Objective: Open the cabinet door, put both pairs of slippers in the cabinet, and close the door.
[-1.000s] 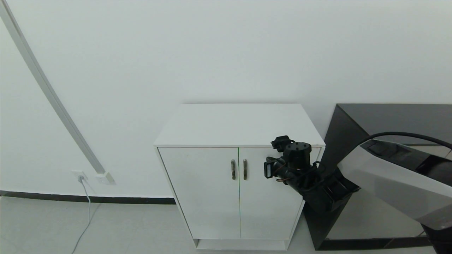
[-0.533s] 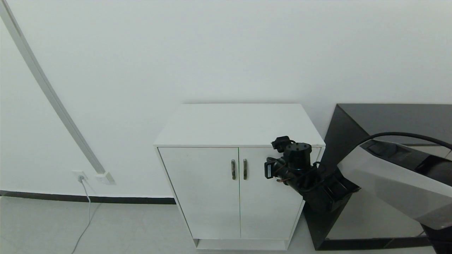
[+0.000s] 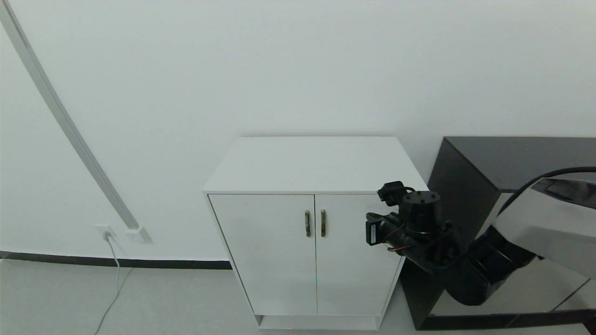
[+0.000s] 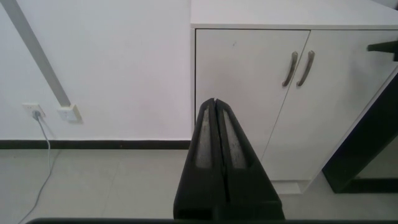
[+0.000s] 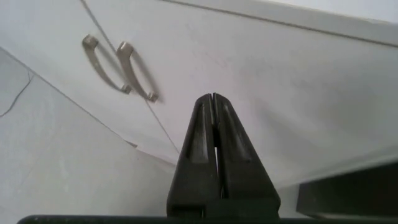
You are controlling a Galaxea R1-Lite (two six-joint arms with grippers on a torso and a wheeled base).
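The white cabinet (image 3: 312, 167) stands against the wall with both doors closed. Its two metal handles (image 3: 314, 224) sit side by side at the middle seam. My right arm (image 3: 412, 228) is in front of the right door's outer edge, to the right of the handles. In the right wrist view the right gripper (image 5: 213, 99) is shut and holds nothing, close to the right door (image 5: 261, 81), with the handles (image 5: 118, 68) off to one side. In the left wrist view the left gripper (image 4: 214, 104) is shut and holds nothing, farther back from the cabinet (image 4: 249, 87).
A black glossy unit (image 3: 465, 172) stands right beside the cabinet. On the wall to the left are an outlet (image 3: 104, 231) with a cable running down to the floor and a slanted white conduit (image 3: 60, 116). Open grey floor (image 3: 163, 302) lies left of the cabinet.
My right arm has shifted to the right, away from the handles toward the right door's outer edge. The doors are closed as before.
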